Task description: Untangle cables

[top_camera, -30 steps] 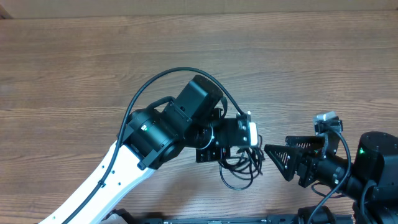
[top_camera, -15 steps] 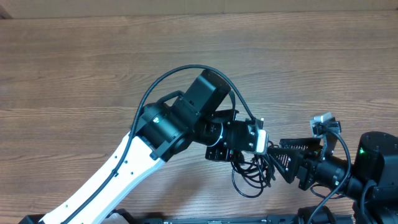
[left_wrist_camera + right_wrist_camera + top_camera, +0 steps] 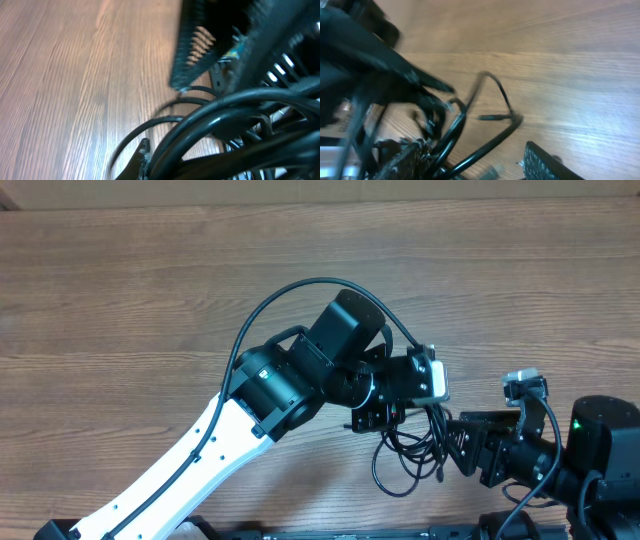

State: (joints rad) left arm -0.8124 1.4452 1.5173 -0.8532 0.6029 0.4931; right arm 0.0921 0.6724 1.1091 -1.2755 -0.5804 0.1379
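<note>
Left tool [image 3: 393,423] clasps cables [image 3: 402,476] beside right tool [image 3: 456,446].

Two robot arms [image 3: 200,450] [image 3: 600,445], two grippers [image 3: 388,418] [image 3: 450,442], one tangled bundle of black cables [image 3: 410,460], one wooden table [image 3: 100,280].

**Wood-grain table** [image 3: 120,300]: pale brown top, grain running lengthwise. Black cables [image 3: 412,448], a tangle of loose loops, hang from the left gripper above the table, right of its middle.
</note>
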